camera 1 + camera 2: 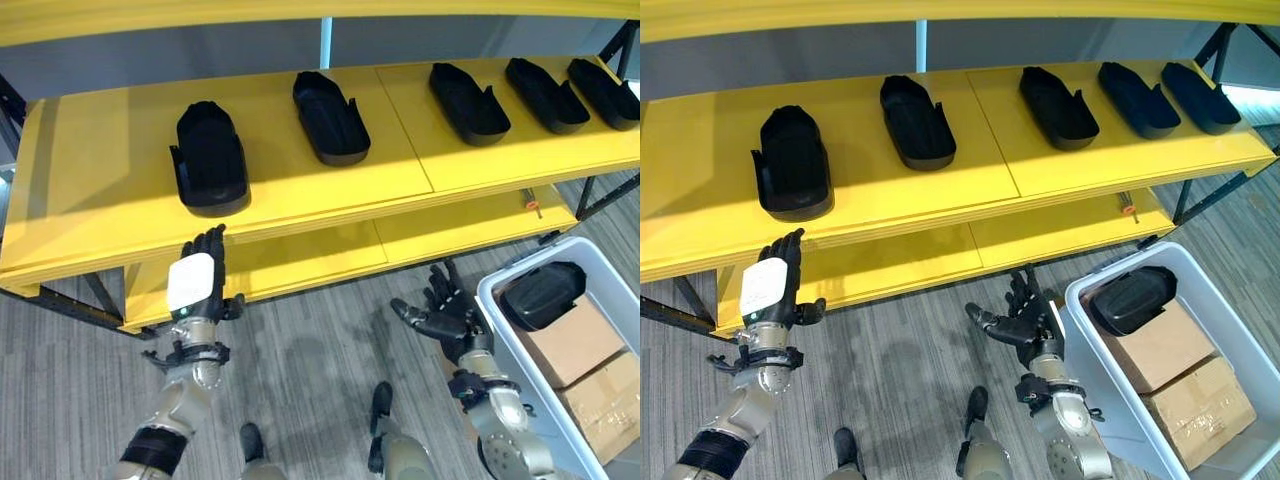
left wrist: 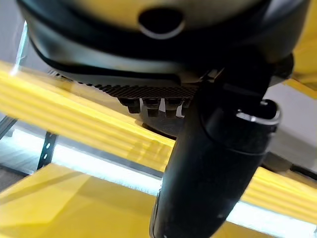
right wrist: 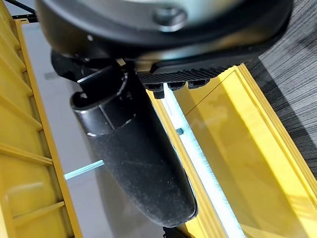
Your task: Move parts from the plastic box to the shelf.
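Observation:
Several black moulded parts lie in a row on the yellow shelf (image 1: 330, 185); the leftmost part (image 1: 211, 158) sits nearest my left hand. One more black part (image 1: 543, 293) rests in the grey plastic box (image 1: 502, 325) at the lower right, on top of cardboard. My left hand (image 1: 197, 282) is raised in front of the shelf's front edge, below the leftmost part, fingers straight and holding nothing. My right hand (image 1: 445, 312) hangs open just left of the box, fingers spread, empty.
Two cardboard boxes (image 1: 580, 345) fill the plastic box under the part. A lower yellow shelf board (image 1: 420, 235) runs beneath the top one, with a small orange-handled tool (image 1: 533, 204) on it. Dark shelf legs (image 1: 100, 295) stand on the grey floor.

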Controlling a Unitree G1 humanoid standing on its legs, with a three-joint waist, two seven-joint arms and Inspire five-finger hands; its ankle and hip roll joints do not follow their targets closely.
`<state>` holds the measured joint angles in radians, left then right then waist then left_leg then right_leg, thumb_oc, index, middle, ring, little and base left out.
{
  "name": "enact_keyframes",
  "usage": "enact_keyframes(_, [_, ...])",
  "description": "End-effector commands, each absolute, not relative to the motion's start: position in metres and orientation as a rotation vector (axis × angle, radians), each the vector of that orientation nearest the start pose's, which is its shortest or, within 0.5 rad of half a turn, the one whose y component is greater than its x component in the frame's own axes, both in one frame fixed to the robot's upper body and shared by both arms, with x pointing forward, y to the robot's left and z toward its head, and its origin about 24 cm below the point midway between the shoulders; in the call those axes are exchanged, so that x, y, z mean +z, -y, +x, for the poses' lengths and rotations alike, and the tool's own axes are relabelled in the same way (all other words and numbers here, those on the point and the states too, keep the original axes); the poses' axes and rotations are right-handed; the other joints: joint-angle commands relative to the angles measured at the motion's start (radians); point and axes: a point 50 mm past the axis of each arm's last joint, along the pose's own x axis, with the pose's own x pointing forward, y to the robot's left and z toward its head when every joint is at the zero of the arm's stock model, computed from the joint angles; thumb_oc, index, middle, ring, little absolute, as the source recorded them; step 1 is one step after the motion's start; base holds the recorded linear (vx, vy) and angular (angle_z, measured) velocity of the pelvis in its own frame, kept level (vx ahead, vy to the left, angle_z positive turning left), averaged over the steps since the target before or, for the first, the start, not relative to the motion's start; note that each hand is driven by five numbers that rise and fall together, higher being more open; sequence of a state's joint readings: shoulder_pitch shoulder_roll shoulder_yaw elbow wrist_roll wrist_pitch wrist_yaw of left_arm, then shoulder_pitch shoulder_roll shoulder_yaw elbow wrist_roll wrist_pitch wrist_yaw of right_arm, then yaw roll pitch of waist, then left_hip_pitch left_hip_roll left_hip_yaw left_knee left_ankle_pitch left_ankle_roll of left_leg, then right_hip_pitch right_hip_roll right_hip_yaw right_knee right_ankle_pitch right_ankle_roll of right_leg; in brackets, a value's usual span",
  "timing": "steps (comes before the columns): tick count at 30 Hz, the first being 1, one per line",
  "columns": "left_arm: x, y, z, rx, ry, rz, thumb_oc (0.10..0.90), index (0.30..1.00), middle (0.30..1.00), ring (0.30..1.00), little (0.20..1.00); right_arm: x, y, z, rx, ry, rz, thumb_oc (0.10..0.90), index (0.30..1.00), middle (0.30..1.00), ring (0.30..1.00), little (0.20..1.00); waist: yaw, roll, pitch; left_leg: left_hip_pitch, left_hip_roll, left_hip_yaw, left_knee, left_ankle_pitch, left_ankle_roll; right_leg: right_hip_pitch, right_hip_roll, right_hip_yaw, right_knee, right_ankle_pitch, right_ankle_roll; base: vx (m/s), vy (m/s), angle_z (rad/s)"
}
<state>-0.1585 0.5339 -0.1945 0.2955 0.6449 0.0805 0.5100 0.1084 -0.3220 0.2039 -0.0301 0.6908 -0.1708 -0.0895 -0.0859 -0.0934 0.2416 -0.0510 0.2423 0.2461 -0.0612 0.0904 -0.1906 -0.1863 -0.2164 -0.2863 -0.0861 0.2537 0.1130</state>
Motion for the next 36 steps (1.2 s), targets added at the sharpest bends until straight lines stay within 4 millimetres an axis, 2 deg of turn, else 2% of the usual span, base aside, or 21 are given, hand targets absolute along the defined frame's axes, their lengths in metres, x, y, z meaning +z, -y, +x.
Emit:
enact_keyframes(1, [0.118,-0.252,0.304,0.476,0.389,1.339,0.9,1.0,1.0,1.0,1.0,0.095,0.181,0.243,0.093,0.317,0.417,0.9,1.0,1.0,1.0,1.0,-0.013,-0.005,0.027,-0.041,0.015,0.025,0.068,-0.031,0.037,0.15,-0.113,-0.055,0.069,-0.136,0.108,0.0,0.0,0.0])
enact_keyframes(19, [0.137,-0.247,0.325,0.471,0.451,1.459,0.9,1.0,1.0,1.0,1.0,0.101,0.182,0.241,0.109,0.352,0.389,0.9,1.0,1.0,1.0,1.0,-0.045,-0.002,0.05,-0.066,0.009,0.038,0.1,-0.045,0.04,0.115,-0.117,-0.033,0.081,-0.136,0.108,0.0,0.004,-0.02])
enact_keyframes(36, [0.134,-0.253,0.332,0.512,0.392,1.413,0.9,1.0,1.0,1.0,1.0,0.102,0.179,0.238,0.14,0.352,0.359,0.9,1.0,1.0,1.0,1.0,-0.053,-0.01,0.085,-0.108,0.001,0.033,0.14,-0.057,0.046,0.088,-0.126,-0.023,0.093,-0.134,0.105,0.0,0.002,-0.01])
